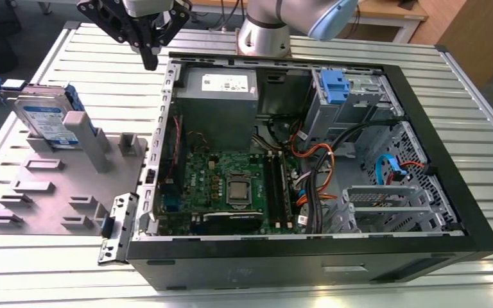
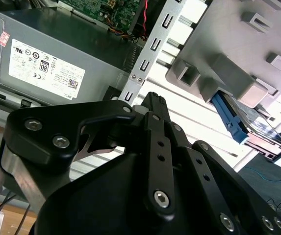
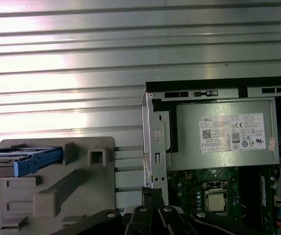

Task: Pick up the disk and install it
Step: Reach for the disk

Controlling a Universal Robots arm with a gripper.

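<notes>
The disk (image 1: 43, 119) stands on edge in the grey holder plate (image 1: 49, 192) on the exterior view's left; it is silver with a blue-and-white label and blue side rails. In the first wrist view the disk (image 3: 13, 162) lies edge-on with its blue rail showing, and in the second wrist view the disk (image 2: 258, 131) sits behind a grey holder block. My gripper (image 1: 151, 62) hangs above the table beside the computer case's back left corner, well apart from the disk. Its black fingers (image 2: 156, 105) meet at the tips, shut on nothing. The gripper (image 3: 152, 192) points down at the case edge.
The open black computer case (image 1: 439, 160) fills the table's middle and right. Inside are a grey power-supply box (image 1: 216, 96), a green motherboard (image 1: 229, 186), cables, and a blue tab on a silver drive cage (image 1: 336, 86). The arm's base (image 1: 264, 35) stands behind the case.
</notes>
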